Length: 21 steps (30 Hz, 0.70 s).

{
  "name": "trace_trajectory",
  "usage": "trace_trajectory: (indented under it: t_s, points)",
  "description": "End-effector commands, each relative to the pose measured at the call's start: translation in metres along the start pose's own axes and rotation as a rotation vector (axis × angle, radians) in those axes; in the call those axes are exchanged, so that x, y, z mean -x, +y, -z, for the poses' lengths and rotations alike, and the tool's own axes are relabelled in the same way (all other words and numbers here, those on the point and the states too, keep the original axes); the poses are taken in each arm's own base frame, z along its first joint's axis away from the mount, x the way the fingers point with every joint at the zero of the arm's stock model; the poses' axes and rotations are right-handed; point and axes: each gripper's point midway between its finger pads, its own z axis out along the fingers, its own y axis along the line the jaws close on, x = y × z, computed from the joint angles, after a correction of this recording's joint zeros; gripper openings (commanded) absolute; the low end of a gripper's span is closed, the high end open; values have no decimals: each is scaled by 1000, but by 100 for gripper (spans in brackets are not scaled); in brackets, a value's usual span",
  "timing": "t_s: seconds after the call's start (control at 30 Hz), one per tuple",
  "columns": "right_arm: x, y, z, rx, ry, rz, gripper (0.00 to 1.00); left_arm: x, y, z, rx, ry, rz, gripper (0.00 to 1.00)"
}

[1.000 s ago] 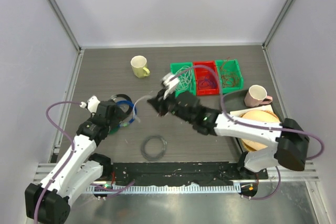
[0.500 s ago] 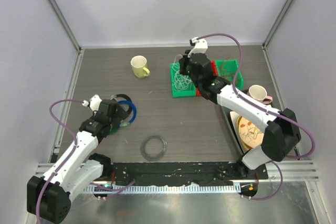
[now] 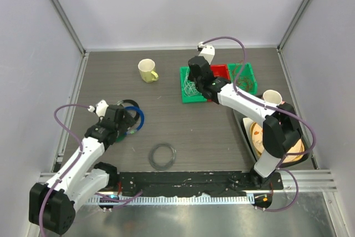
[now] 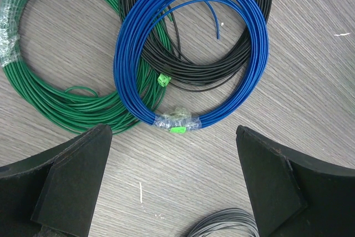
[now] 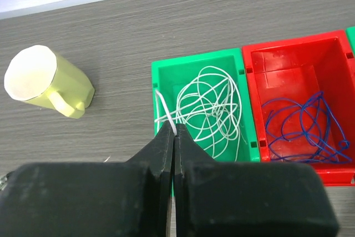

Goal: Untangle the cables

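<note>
the white cable [image 5: 208, 106] lies as a loose, loopy tangle in the left green bin [image 5: 197, 59], with one strand running from near the bin's left wall into the pinched-together tips of the right gripper [image 5: 173, 130]. the blue-purple cable [image 5: 299, 123] is a sparser scribble of loops on the floor of the red bin [image 5: 294, 40] just beside it. the red cable [image 3: 246, 84], thin and hard to make out, sits bunched in the far-right green bin [image 3: 252, 70].

White walls [image 3: 166, 4], gray woodgrain tbl [image 3: 213, 144]
</note>
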Motion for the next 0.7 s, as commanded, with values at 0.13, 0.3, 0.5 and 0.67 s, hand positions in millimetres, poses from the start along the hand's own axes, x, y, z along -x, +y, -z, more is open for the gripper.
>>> trace_trajectory:
  t_s: [0.13,0.3,0.5,0.67]
  points:
    - [17,8,-25,-20,-75,-124,1,5,-1,-4,1,-18,3,100]
    - [31,20,-47,44,-163,-214,1,5,1,-6,15,-18,2,100]
    - [41,23,-72,113,-246,-288,1,4,3,-9,31,-13,-4,100]
    - [27,10,-92,115,-266,-311,1,3,5,-10,38,-10,-8,100]
